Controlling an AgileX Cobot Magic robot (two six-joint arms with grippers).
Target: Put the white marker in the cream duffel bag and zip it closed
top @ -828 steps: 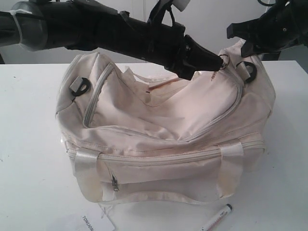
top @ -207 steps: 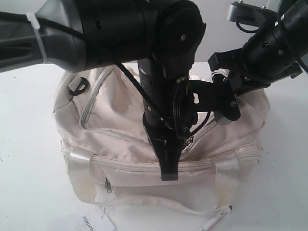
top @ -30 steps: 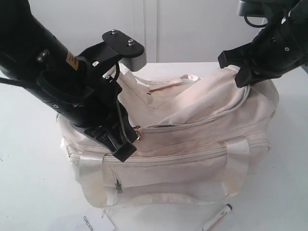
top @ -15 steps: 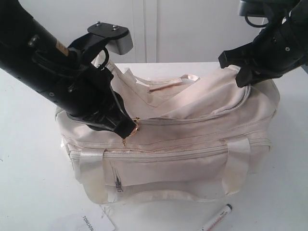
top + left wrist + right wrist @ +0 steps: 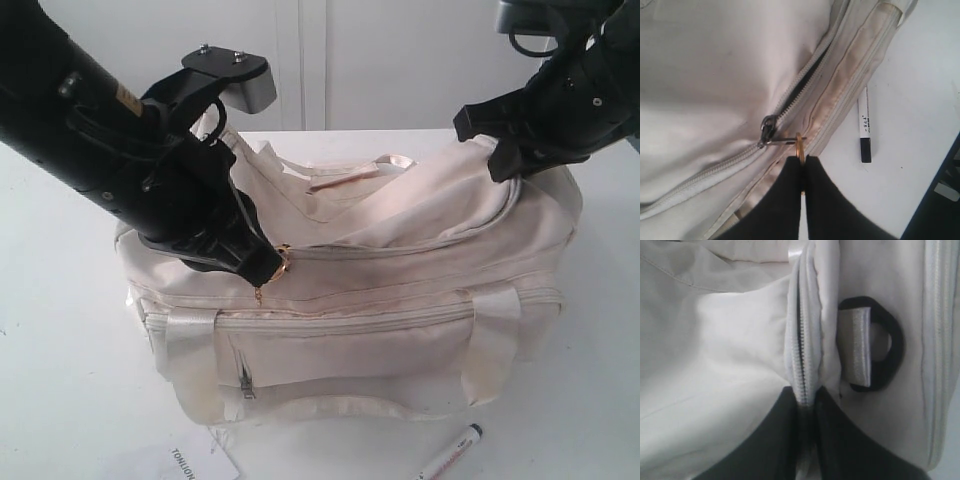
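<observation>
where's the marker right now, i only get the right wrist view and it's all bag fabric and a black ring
Observer: The marker lies on the table in front of the bag, not inside it.
Operator: ok what's the left gripper doing
Observer: The left gripper is shut on the gold keyring of the zip pull.
Operator: is the zip open there
Observer: Partly. Next to the slider a dark gap shows on one side, and the teeth are joined on the other.
</observation>
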